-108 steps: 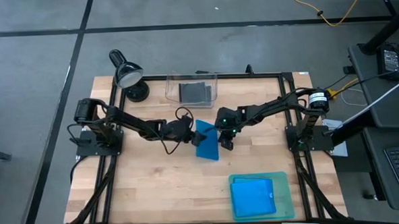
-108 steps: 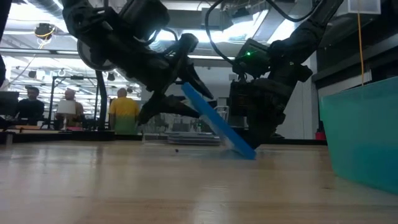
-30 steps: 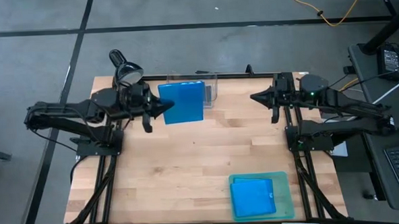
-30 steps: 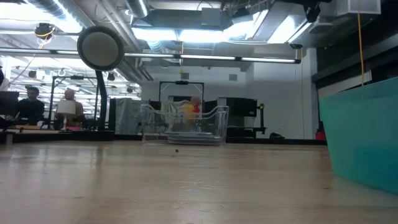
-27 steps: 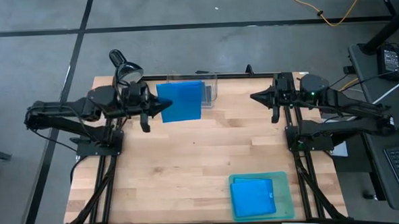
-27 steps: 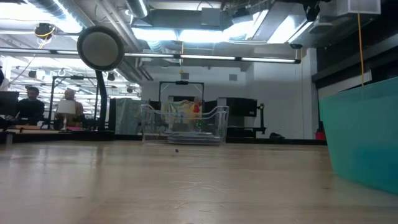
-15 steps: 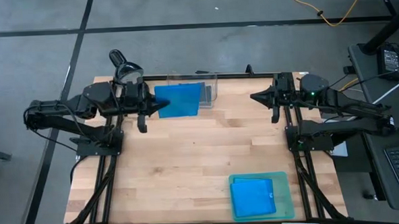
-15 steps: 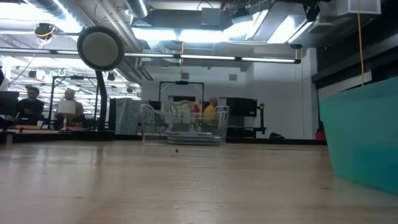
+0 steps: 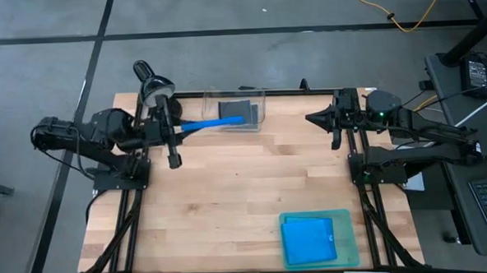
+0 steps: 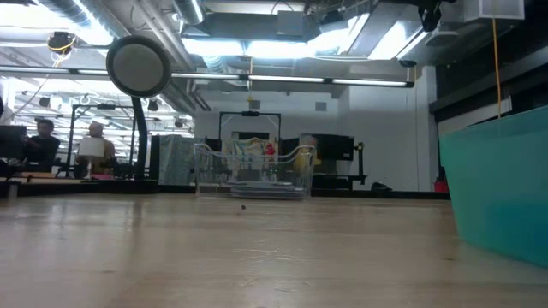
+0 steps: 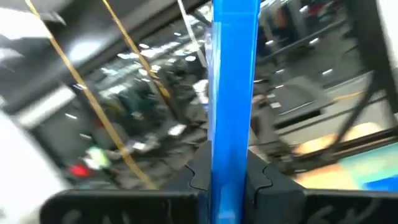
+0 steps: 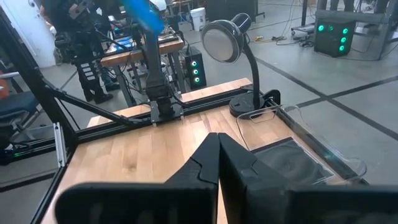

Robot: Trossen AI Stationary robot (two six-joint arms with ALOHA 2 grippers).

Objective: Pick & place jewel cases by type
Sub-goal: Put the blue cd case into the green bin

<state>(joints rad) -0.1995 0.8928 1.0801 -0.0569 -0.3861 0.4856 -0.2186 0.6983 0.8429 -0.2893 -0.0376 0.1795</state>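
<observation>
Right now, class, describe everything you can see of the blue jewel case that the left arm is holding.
The thin translucent blue plastic jewel case is a flat rectangle turned on edge, so from above it shows only as a narrow blue strip. The left gripper clamps one end between its dark fingers. It hangs above the wooden table, its free end reaching over the clear plastic bin at the far side, near the black desk lamp. Nothing else touches it.
</observation>
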